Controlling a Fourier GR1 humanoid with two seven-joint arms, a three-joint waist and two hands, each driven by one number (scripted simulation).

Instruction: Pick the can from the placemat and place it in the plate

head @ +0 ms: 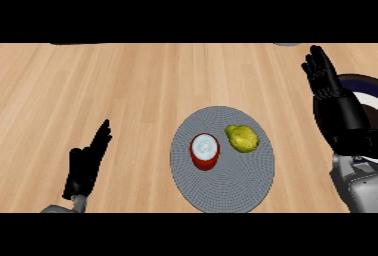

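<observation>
A: Head view. What lies on the table [148, 85]?

B: A grey round placemat [221, 192] sits at centre. On it stands the can [205, 151], red with a white top, upright, left of the mat's middle. Just beside it, to the right and apart from it, lies a yellow lemon [242, 137].

A: And the plate?

B: The plate [365, 87] shows at the right edge, dark-rimmed, largely hidden behind the right forearm. It is well apart from the can.

A: The hands?

B: The left hand [87, 162] shows at lower left, fingers straight and up, holding nothing, resting well apart from the mat. The right hand [321, 70] is raised at upper right over the plate's side, fingers extended and relaxed, also holding nothing.

A: Which step is in hand?

B: Judged from this, the pick has not yet begun: the can is untouched on the mat.

A: What does the next move call for?

B: Probably the right hand, nearer the plate, must travel left and down to the can, approach from the side where the lemon lies, and curl round the can without nudging the fruit.
</observation>
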